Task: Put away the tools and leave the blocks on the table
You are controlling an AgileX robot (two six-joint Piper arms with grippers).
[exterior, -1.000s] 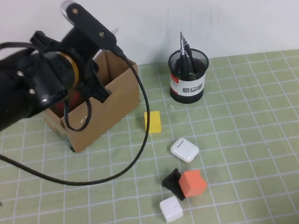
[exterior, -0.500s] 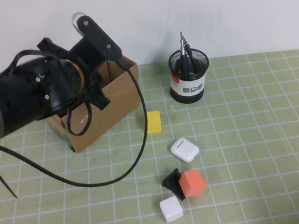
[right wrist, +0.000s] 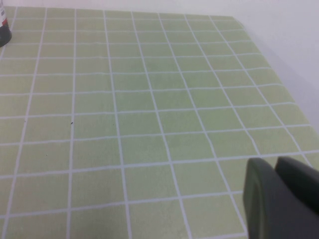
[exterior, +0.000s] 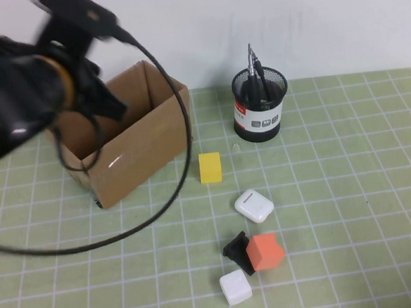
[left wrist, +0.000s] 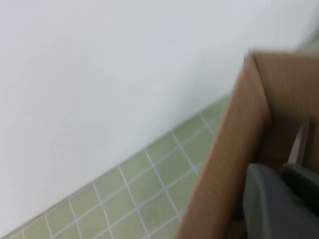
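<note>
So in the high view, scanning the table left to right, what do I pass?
Left arm with its left gripper over the cardboard box → yellow block → white earbud-style case → black mesh pen holder holding the dark tools. Right gripper is outside that view, parked over bare mat.

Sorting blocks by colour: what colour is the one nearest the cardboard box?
Yellow block, clearest in the high view.

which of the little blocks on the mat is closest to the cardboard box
The yellow block: it lies just beside the cardboard box, while the white, orange-red and black pieces sit further down the mat.
</note>
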